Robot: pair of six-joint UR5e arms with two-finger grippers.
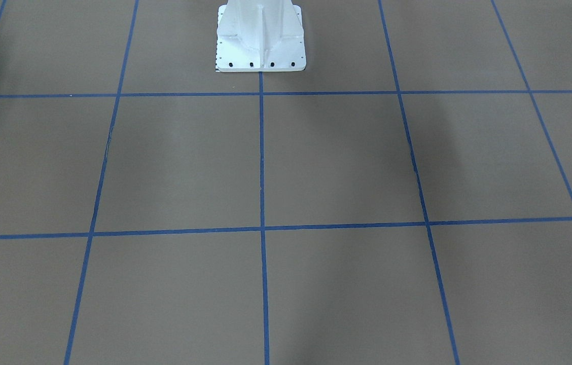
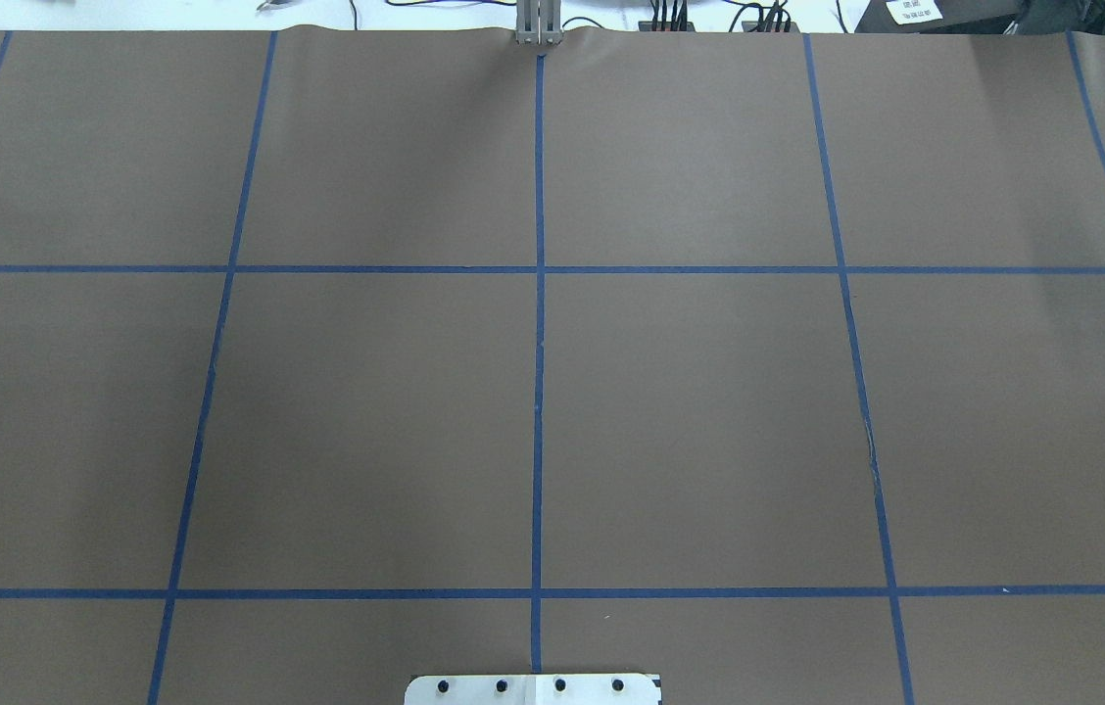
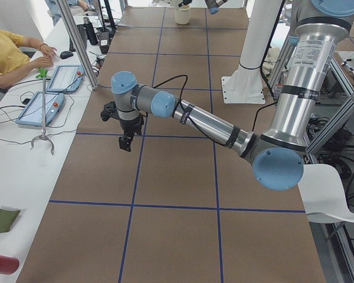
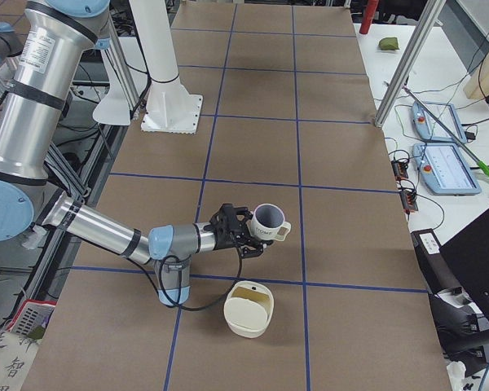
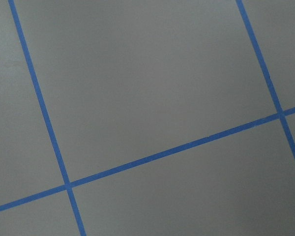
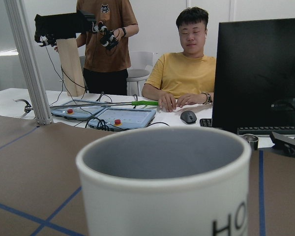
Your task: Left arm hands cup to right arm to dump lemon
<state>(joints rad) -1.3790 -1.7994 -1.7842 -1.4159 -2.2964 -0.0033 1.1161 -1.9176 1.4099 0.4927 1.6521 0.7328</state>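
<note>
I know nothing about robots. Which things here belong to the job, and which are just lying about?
Job: mug at the right gripper; left gripper, away from it; probably the cream bowl, with what may be the lemon inside.
Lying about: tablets, monitor, mouse, green pouch.

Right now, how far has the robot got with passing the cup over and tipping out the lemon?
Done, it seems: the hand-over. The cup is at the right gripper, and the left gripper hangs apart with nothing in it. In hand: the cup, upright beside a cream bowl. Tipping it: done too, it seems. I cannot find the lemon.
</note>
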